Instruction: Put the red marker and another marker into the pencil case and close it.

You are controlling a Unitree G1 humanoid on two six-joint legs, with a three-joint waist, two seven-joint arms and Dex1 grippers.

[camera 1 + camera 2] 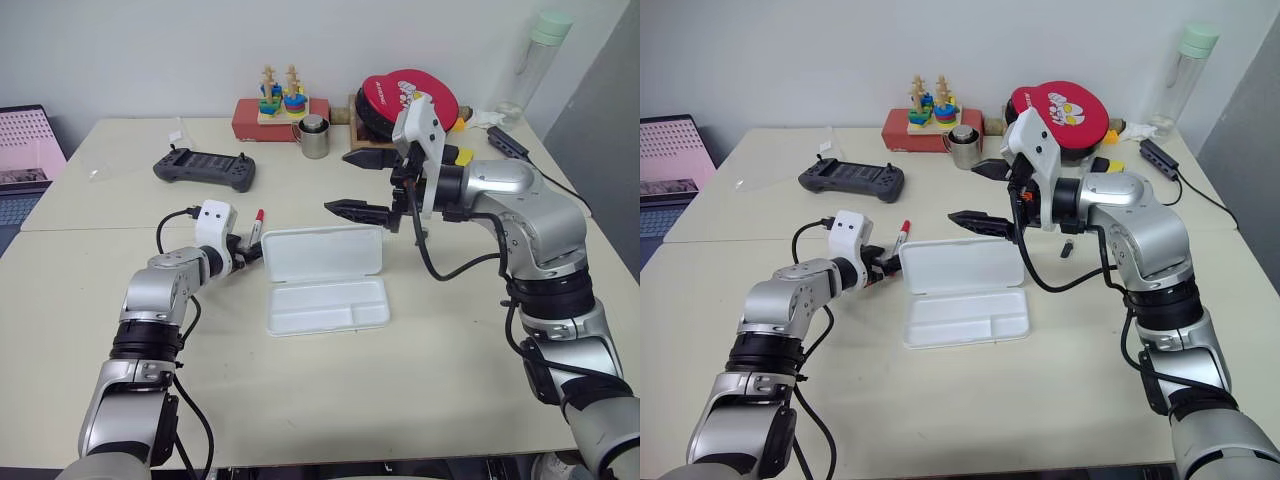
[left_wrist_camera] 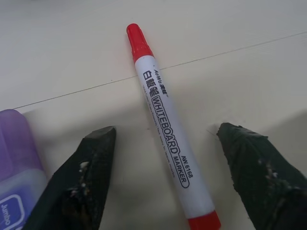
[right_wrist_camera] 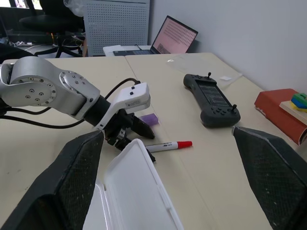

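Observation:
The red marker (image 2: 165, 139), a slim white pen with a red cap, lies on the table just left of the pencil case (image 1: 328, 306). The white case stands open, with its lid (image 1: 322, 250) raised toward the back. My left gripper (image 2: 164, 130) is low over the table. Its fingers are open astride the marker's body, one on each side, and touch nothing. The purple marker (image 3: 149, 118) lies on the table close beside the left gripper (image 1: 245, 250). My right gripper (image 1: 340, 182) hangs open and empty above the table behind the case, pointing left.
A dark grey game controller (image 1: 205, 168) lies at the back left. A metal cup (image 1: 314, 137), a red box with a stacking toy (image 1: 272, 118), a round red case (image 1: 405, 100) and a bottle (image 1: 535, 60) line the back. A laptop (image 1: 25, 150) sits far left.

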